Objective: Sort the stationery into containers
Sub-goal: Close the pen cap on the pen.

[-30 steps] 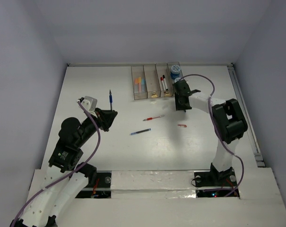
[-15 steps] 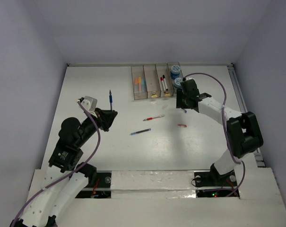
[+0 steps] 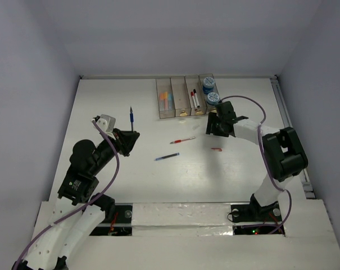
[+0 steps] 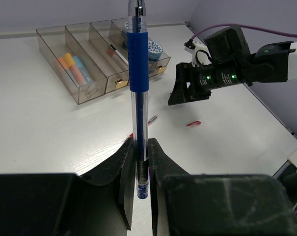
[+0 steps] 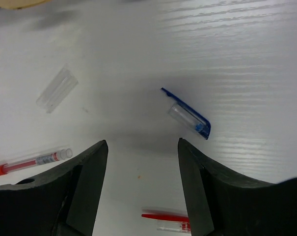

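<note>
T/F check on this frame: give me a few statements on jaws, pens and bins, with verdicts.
1. The left gripper has its jaws shut on an upright blue pen. True.
2. The right gripper holds a red pen. False: its jaws are open and empty, above a blue cap lying on the table.
3. Both blue-white rolls sit in the rightmost bin in the top view. True.
4. No pens lie loose on the table. False: a red pen and a second blue pen lie there.
</note>
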